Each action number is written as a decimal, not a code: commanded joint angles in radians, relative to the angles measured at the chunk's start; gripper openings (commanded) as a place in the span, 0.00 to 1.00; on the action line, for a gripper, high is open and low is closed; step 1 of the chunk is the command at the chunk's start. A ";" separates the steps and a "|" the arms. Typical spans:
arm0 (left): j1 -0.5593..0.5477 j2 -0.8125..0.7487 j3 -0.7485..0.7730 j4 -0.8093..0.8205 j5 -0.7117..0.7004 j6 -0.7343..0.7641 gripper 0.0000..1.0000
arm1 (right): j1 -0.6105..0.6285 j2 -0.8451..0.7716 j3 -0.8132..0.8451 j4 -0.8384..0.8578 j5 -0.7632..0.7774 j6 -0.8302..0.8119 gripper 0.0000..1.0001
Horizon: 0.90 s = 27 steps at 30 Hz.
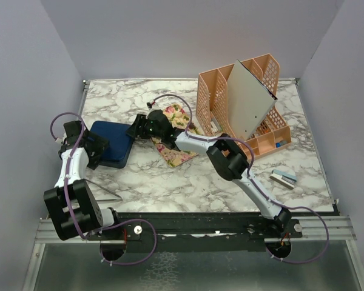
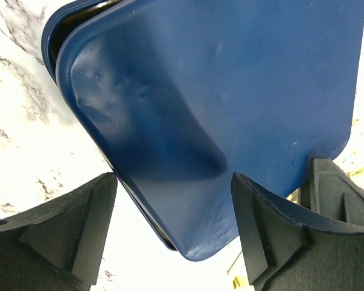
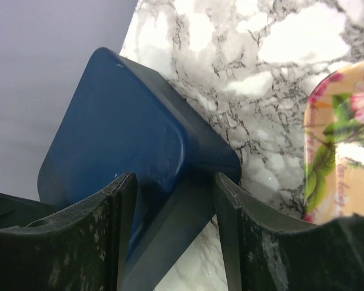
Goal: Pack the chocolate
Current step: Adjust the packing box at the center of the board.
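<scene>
Blue box (image 1: pixel 112 145) found lidded, centre-left; chocolate unseen, presumably inside. Noted left gripper (image 2: pixel 173 182) jaws released; cannot tell whether right gripper (image 3: pixel 176 182) grasps.

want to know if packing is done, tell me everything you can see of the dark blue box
The dark blue box is square with rounded corners, smooth and plastic-looking. Its lid, with a plain, smooth top, is on but sits slightly off the base rim; the contents are hidden. It lies flat on the marble table, left of centre. The left gripper and right gripper straddle opposite sides; contact is unclear.
</scene>
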 commanded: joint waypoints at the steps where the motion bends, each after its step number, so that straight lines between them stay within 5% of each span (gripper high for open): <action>1: 0.003 -0.012 0.007 -0.007 0.037 0.009 0.82 | 0.028 -0.065 -0.020 0.030 0.001 0.014 0.57; 13: 0.003 -0.034 -0.002 0.001 0.039 -0.009 0.81 | 0.056 -0.067 0.014 -0.047 0.022 -0.026 0.50; 27: -0.021 -0.040 -0.009 0.092 0.140 -0.052 0.68 | 0.057 -0.198 -0.159 0.040 0.063 -0.014 0.50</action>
